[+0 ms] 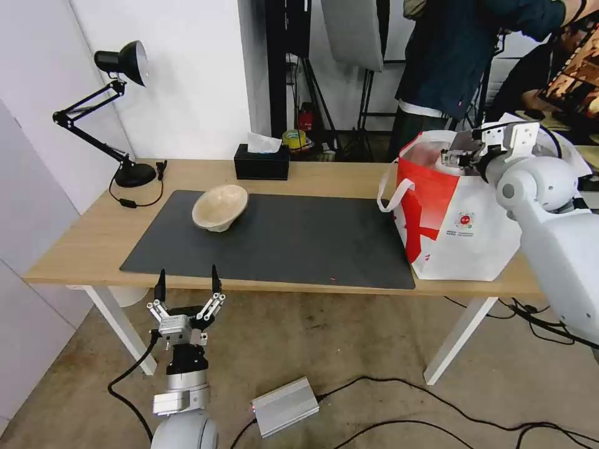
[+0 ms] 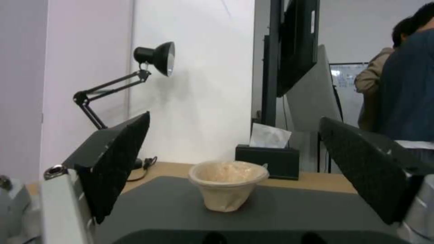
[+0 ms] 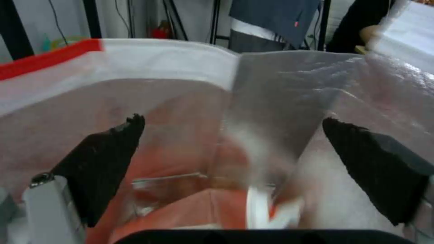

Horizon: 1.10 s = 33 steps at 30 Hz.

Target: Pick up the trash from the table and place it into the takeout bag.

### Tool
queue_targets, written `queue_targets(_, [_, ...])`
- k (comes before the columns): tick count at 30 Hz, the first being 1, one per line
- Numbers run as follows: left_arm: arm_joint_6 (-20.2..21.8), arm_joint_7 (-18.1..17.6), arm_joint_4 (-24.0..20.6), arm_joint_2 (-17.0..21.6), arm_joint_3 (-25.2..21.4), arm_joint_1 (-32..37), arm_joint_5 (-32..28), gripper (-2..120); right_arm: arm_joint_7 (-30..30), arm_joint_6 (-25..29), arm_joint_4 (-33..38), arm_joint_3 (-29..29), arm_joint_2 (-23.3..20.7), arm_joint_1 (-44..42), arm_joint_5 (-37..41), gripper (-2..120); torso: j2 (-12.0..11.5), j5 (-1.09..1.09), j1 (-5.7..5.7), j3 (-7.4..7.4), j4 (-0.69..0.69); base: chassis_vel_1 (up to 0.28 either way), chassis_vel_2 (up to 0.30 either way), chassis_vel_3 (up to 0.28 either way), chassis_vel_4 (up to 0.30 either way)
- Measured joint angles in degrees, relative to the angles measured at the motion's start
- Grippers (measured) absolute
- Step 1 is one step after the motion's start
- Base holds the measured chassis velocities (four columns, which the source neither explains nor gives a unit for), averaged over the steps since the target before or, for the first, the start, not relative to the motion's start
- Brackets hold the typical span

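Long light-wood desk [image 1: 81, 240] on white legs, big dark grey mat [image 1: 299, 240] across most of it, white wall behind, cables and a small silver box [image 1: 285, 406] down on the concrete floor.

Left gripper [image 1: 187, 280] parked low in front of the desk's near edge, fingers [image 2: 113, 162] spread wide, gripping nothing, touching nothing. From the left wrist view, pointed straight at the beige pulp bowl [image 2: 227, 184].

Right gripper [image 3: 235, 159] up over the mouth of the takeout bag [image 1: 458, 234], pointing nearly level across it. Fingers [image 3: 106, 159] wide apart here too, nothing between them. Down inside against the silver foil lining: red and white shapes, too blurred to name.

Pulp bowl [image 1: 219, 207] sitting tilted on the mat's far left part, well apart from the bag. Bag standing upright at the desk's right end, partly on the mat, one white handle [image 1: 394, 194] looping out toward the middle.

Other stuff: black tissue box [image 1: 262, 163] at the back edge just behind the bowl, black desk lamp [image 1: 109, 112] at the back left corner with its cord trailing over the wood. Nothing between the left gripper and the bowl except bare mat.
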Motion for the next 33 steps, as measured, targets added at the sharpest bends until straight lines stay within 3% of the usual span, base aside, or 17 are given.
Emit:
queue_targets(20, [0.04,0.00,-0.19,0.02,-0.05,0.00,0.07,100,0.38,0.02,0.81,-0.08,-0.62,0.12,1.20,100,0.00,0.00,0.00,0.00,0.00,0.000,0.000,0.000,0.000])
queue_targets(29, [0.06,0.01,-0.27,0.02,0.25,0.01,0.08,100,-2.84,0.19,6.86,3.27,-1.80,-3.57,-1.34,100,0.00,0.00,0.00,0.00,0.00,0.000,0.000,0.000,0.000])
queue_targets(33, [0.07,0.01,-0.38,0.02,0.31,0.10,0.08,100,-3.73,1.80,12.71,5.56,-2.47,-6.86,-4.48,100,0.00,0.00,0.00,0.00,0.00,0.000,0.000,0.000,0.000])
